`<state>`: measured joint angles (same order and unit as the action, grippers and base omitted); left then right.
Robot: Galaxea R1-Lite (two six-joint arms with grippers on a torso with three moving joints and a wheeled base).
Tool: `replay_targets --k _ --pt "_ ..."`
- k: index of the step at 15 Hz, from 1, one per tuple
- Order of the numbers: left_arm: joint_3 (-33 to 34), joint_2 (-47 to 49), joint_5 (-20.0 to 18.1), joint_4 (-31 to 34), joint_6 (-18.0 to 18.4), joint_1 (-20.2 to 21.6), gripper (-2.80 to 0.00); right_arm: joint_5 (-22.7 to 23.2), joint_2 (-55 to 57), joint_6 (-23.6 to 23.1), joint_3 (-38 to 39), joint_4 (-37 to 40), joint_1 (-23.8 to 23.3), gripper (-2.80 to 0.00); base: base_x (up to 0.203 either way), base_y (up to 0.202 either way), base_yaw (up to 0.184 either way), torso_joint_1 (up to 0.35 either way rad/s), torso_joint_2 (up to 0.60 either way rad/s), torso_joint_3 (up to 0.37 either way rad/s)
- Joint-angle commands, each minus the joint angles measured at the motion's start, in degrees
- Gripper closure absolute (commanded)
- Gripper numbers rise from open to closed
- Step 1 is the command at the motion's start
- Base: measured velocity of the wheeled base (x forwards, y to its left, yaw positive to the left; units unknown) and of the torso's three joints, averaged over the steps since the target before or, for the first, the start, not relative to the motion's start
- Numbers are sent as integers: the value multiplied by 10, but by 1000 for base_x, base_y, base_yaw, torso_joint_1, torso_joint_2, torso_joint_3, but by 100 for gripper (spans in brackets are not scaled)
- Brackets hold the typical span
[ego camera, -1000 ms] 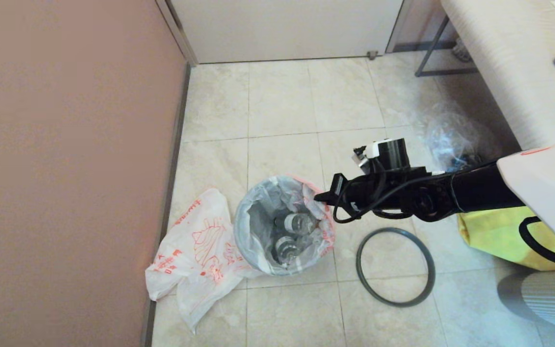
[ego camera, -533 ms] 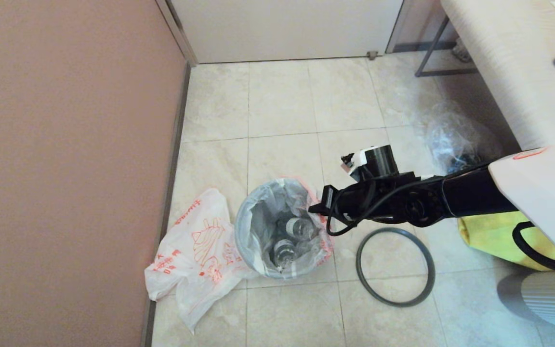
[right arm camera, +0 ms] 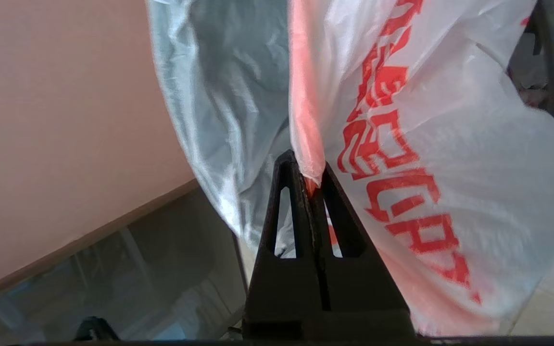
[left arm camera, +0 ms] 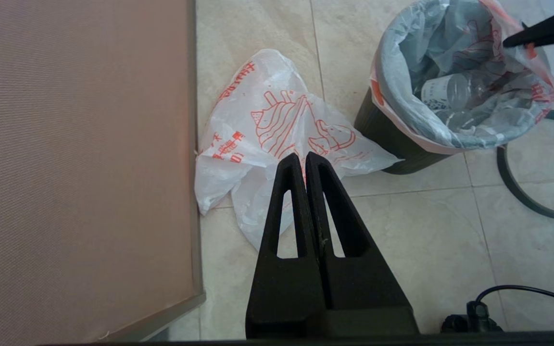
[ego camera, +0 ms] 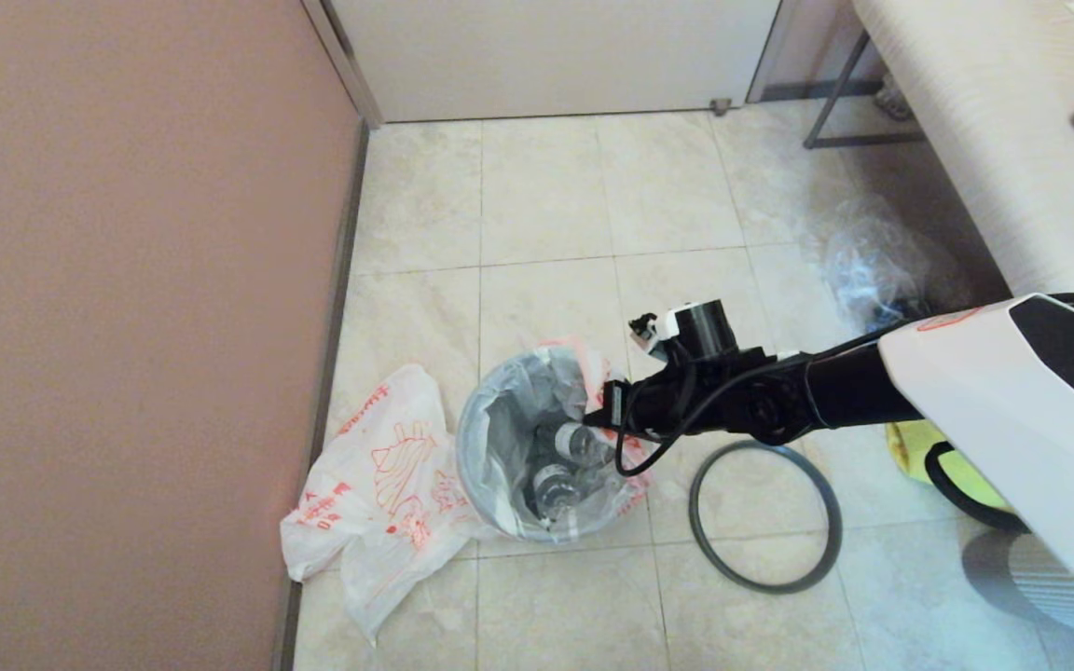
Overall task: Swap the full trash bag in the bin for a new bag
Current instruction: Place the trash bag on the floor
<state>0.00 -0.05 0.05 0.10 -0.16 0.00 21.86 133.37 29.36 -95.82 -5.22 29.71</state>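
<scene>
the step in hand is pulling the full trash bag (ego camera: 546, 438) out of the bin (left arm camera: 383, 139), where it sits with bottles inside. the right gripper (right arm camera: 311, 185) has its jaws pinched on the bag's pink rim; it is moving the rim down and inward. the left gripper (left arm camera: 304, 166), jaws closed and empty, hangs over the new bag (ego camera: 378, 475) on the floor.

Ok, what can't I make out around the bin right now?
- Head view: right gripper fingertips sit against the full trash bag, wrist blocks them.
- Right wrist view: the bin wall hidden behind bag plastic.
- Head view: bottle count inside too small.
- Left wrist view: rim ring cut off by the edge.
</scene>
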Motion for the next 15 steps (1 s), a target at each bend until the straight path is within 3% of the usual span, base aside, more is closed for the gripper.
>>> replay_targets --k 1,4,12,15 --pt "0 0 0 0 0 0 0 -1 28 0 -24 15 12 0 0 0 0 0 0 0" --pt "0 0 0 0 0 0 0 -37 59 -26 -64 48 36 0 0 0 0 0 0 0" --pt "0 0 0 0 0 0 0 -74 95 -34 -134 94 72 0 0 0 0 0 0 0" --pt "0 0 0 0 0 0 0 -113 116 -76 -172 128 81 0 0 0 0 0 0 0"
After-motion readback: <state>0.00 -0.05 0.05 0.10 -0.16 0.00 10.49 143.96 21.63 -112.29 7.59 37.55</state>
